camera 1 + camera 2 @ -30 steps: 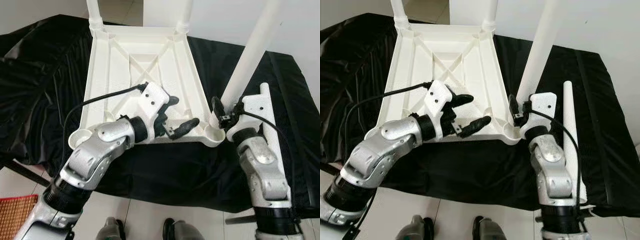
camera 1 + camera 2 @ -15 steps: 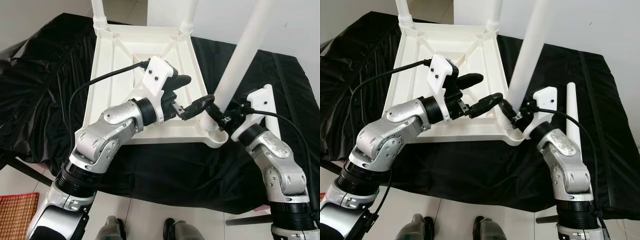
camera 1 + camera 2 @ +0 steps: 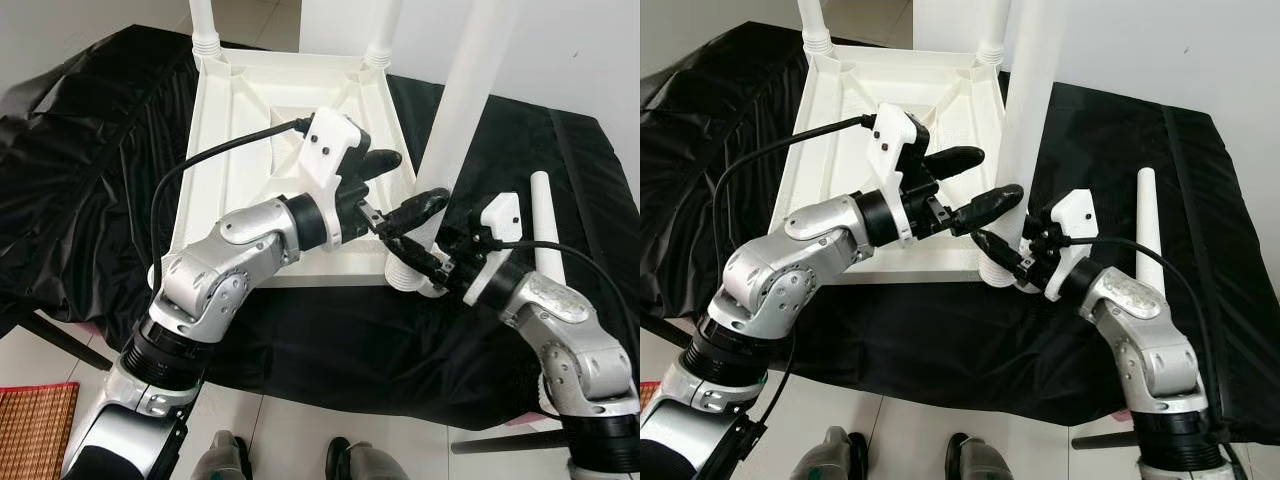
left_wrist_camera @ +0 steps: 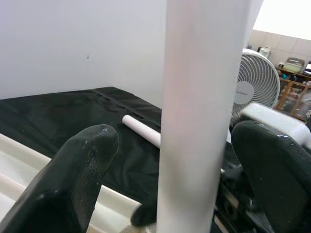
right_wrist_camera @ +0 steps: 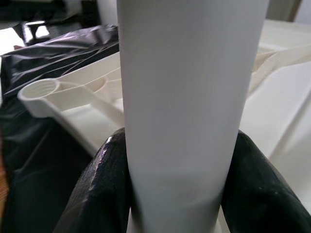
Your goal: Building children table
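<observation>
Upturned white tabletop (image 3: 262, 120) lying on the black-draped counter (image 3: 90, 190), underside ribs showing, two legs already standing in its far corner sockets, their upper ends cut off by the frame edge. Near left corner socket (image 5: 40, 90) empty, seen in the right wrist view.

Right claw (image 3: 1005, 263) clenched on a white leg (image 3: 455, 120) close to its threaded lower end, black fingers (image 5: 265, 189) pressed to both sides of the tube in the right wrist view. Leg upright, slightly tilted, at the tabletop's near right corner; top out of frame. Foot of the leg visible below the claws, threads exposed, so not yet seated in the corner socket.

Left claw (image 3: 400, 185) released, fingers (image 4: 80, 165) spread on either side of the same leg just above the right claw; contact with the tube hard to judge.

Spare white leg (image 3: 547, 235) lying flat on the cloth on the right, partly hidden behind the right arm. White fan (image 4: 255, 80) blurred in the background.
</observation>
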